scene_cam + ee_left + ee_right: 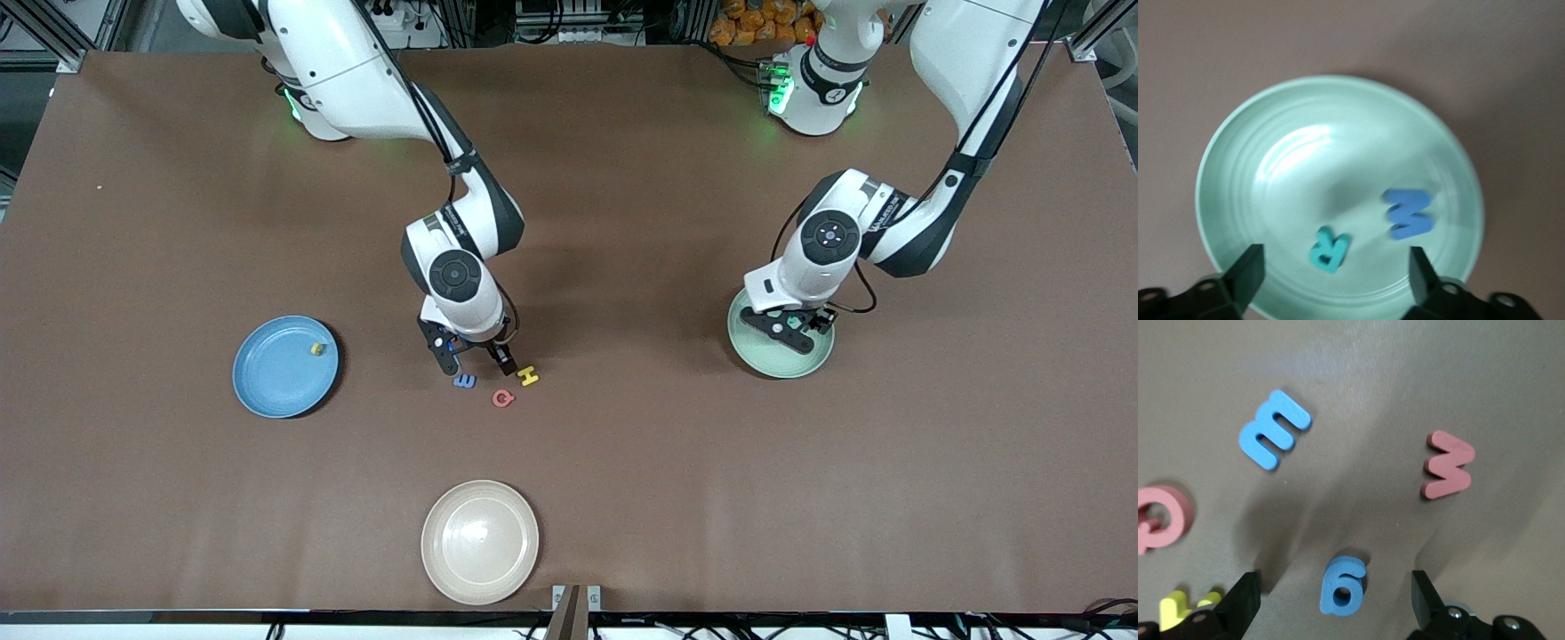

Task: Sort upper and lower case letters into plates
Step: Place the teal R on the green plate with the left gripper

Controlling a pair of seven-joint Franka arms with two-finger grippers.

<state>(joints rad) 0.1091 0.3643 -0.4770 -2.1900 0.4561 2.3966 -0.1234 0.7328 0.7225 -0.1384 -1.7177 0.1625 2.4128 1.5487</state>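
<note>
1. Right wrist view shows the loose letters on the bench: a blue b-like letter [1343, 585] lies between the open fingers of the right claw [1333, 603], with a blue m [1273, 429], a red w [1447, 465], a red Q [1158, 518] and a yellow H [1179, 607] around it.
2. Taking that blue b-like letter as the landmark, the right claw hangs just above it; a good pick would drop straight down, centred, and close without nudging the yellow H beside it.
3. The sky blue plate [284, 366], well apart toward the right arm's end, holds one yellow letter [316, 349].
4. The left claw [1337, 273] is spread empty over the mint green plate [1238, 147], where a teal R [1329, 249] and blue M [1408, 213] lie.
</note>
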